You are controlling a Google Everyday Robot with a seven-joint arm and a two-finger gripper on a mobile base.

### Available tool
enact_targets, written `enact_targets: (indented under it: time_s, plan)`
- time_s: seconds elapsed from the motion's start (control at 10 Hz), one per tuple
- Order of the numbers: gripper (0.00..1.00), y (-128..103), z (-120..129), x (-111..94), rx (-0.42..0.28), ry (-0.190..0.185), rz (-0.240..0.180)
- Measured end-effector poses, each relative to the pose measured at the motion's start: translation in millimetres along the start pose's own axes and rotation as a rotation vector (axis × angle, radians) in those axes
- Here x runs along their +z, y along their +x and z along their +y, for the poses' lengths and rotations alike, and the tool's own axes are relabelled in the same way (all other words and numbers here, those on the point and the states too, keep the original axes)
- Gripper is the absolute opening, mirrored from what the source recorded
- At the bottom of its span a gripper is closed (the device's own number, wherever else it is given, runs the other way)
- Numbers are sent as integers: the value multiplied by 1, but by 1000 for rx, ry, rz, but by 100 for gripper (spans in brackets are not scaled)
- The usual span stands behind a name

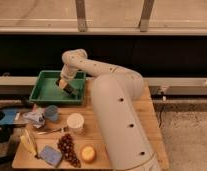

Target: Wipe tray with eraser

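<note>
The green tray (46, 90) sits at the back left of the wooden table. My gripper (66, 86) reaches down into the right part of the tray. It is shut on the eraser (63, 85), a small tan block with a dark underside, which is held above the tray floor. My white arm (112, 80) curves from the lower right up and over to the tray and hides the table behind it.
In front of the tray stand a blue cup (51, 112) and a white cup (75, 121). Crumpled wrapping (34, 117), a banana (29, 142), a flat blue pad (49, 155), grapes (68, 148) and a yellow round item (88, 152) lie nearer. The table edge (152, 125) is at the right.
</note>
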Motion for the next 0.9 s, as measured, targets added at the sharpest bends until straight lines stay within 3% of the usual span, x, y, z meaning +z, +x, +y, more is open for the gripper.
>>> enact_targets:
  time_s: [0.1, 0.3, 0.5, 0.9]
  plan:
    - [0, 0, -9, 7, 11, 0, -19]
    - [0, -6, -26, 14, 38, 16, -124]
    - [0, -13, -31, 21, 53, 15, -197]
    - [0, -42, -28, 44, 27, -41, -249]
